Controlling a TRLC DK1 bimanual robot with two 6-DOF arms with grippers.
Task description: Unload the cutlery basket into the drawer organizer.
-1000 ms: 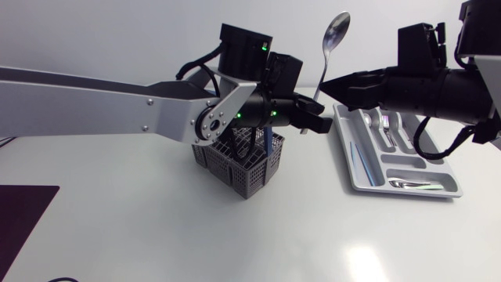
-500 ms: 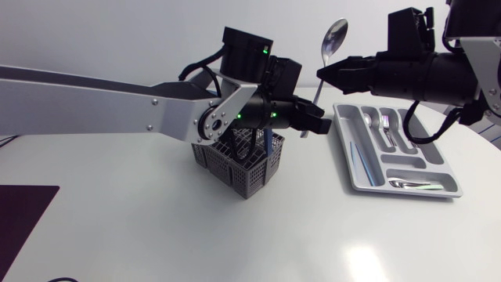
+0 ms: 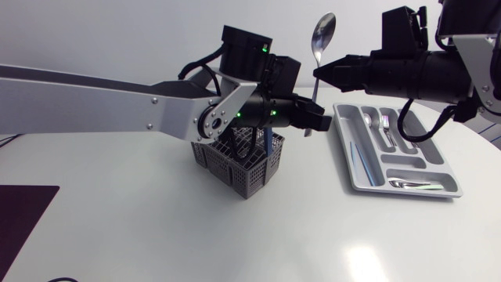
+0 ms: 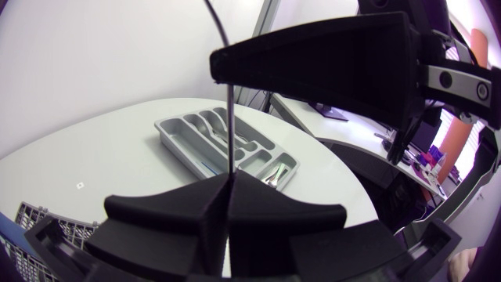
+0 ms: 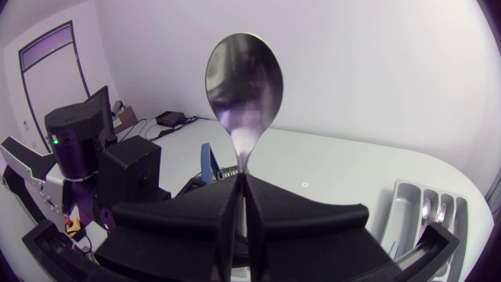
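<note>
A steel spoon (image 3: 322, 31) stands upright in the air above the table, bowl up. My left gripper (image 3: 315, 120) is shut on the lower end of its handle (image 4: 228, 117). My right gripper (image 3: 318, 70) is shut on the stem just below the bowl (image 5: 244, 78). The dark grey cutlery basket (image 3: 244, 166) sits under the left arm's wrist, with its own blue handle (image 3: 267, 145) standing up. The grey drawer organizer (image 3: 344, 153) lies to the right, under the right arm, holding several forks and other cutlery.
The left arm's long silver link (image 3: 94, 106) spans the table's left half. A dark mat (image 3: 23, 211) lies at the front left corner. The organizer (image 4: 168, 133) shows ahead of the left gripper (image 4: 227, 184).
My right gripper has risen, moved in to the spoon's stem and shut on it. The spoon's bowl has tipped a little to the left. The left arm has stayed put.
</note>
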